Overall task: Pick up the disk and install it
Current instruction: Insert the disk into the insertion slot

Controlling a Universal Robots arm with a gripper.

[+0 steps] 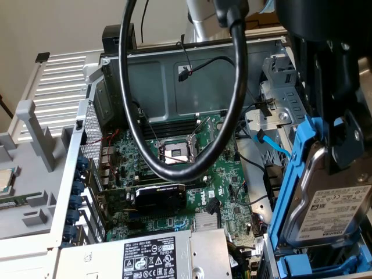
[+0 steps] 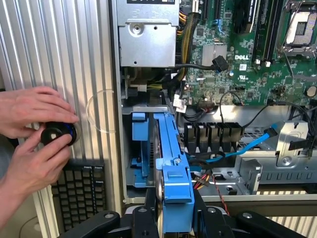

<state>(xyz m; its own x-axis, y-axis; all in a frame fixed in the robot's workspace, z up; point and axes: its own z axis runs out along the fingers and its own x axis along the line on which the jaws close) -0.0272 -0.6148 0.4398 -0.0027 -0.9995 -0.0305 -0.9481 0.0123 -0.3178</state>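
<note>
Exterior view: gripper (image 1: pixel 343 156) is roughly half closed and clamped on the disk (image 1: pixel 332 212), gripping it by the end nearest the tool. The disk hangs straight below the jaws with its label face showing, blue rails along both long edges, slightly tilted. Its far end is down at the blue bay hardware (image 1: pixel 297 267), directly under the tool. A black cable loop (image 1: pixel 237 87) off the arm hangs out to the tool's side over the motherboard (image 1: pixel 224 192), well apart from the disk.

Wrist view: the disk (image 2: pixel 173 168) is seen edge-on, running from between the jaws into the drive bay (image 2: pixel 140 148) ahead of the tool. The grip looks centred on the rail. I can't tell whether the far end is already in the bay guides or just above them, since the rail hides that.

- Square the disk to the bay walls before adding any push. The tilt in the exterior view suggests a jam risk.
- The blue SATA cable (image 2: pixel 233 154) and the red/yellow wires (image 2: pixel 200 182) lie just beside the disk, on the motherboard side of the tool. I'd keep the rail off them so nothing gets pinched.
- Go slow with low force. The plastic rails will likely bind rather than slide if cocked.

A person's hands (image 2: pixel 37 111) are on a black knob (image 2: pixel 58 134), well off to the tool's other side, outside the case.
</note>
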